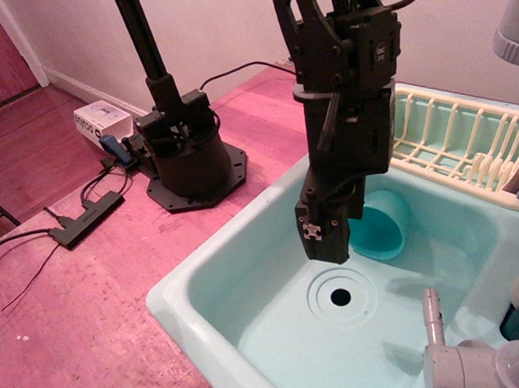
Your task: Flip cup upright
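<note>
The teal cup (381,226) lies on its side in the pale mint sink (235,282), near the back of the basin, its open mouth facing the front. My black gripper (324,246) hangs down into the sink just left of the cup and overlaps the left edge of its rim. I see the fingers side-on, so I cannot tell whether they are open, shut, or holding the rim. The cup's handle does not show.
A drain hole (340,297) is in the sink floor just below the gripper. A cream dish rack (452,142) stands behind the sink. A grey faucet (466,368) juts in at the front right. The arm's base (190,157), cables and a power strip (87,218) are on the left.
</note>
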